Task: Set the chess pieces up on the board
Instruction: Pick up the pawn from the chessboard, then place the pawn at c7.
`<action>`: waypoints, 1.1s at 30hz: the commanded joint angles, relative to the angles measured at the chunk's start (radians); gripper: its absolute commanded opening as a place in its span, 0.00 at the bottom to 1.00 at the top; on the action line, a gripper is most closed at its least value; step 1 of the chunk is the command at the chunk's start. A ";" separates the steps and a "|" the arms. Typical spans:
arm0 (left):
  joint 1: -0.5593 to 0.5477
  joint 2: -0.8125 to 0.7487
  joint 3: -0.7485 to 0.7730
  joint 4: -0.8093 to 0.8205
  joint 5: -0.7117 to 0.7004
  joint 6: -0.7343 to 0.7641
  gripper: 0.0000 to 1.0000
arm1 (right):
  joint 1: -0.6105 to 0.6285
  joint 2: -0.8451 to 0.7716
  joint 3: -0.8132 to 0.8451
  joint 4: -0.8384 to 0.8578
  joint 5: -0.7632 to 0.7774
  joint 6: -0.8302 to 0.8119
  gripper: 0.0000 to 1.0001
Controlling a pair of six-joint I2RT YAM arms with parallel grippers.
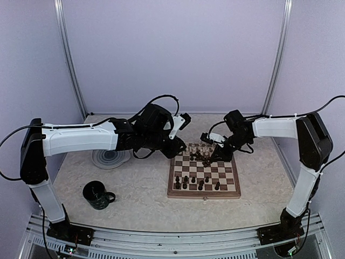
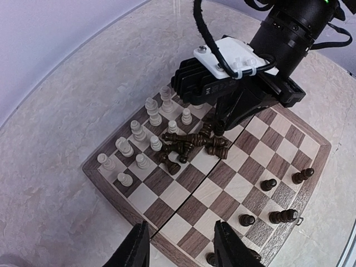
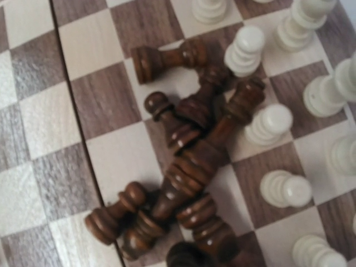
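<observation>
1. Shows left hand (image 2: 181,245) hovering near the edge of the board (image 2: 183,194), fingers spread, gripping nothing.
2. Shows right hand (image 2: 218,127) lowered onto a heap of toppled dark chess pieces (image 3: 189,161) directly beneath it; cannot tell whether clenched or released.
3. Shows cream chess pieces (image 3: 272,122) upright just beside that hand and heap.
4. Shows mug (image 1: 98,194) and plate (image 1: 110,158) on the worktop (image 1: 140,189), well apart from the right hand.

L end effector (image 2: 182,247) aloft, jaws apart; R end effector (image 2: 218,125) low, nose-down.
</observation>
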 commanded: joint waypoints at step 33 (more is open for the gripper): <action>-0.003 0.012 0.021 -0.027 -0.034 0.044 0.41 | 0.037 -0.195 -0.158 -0.025 -0.070 -0.037 0.03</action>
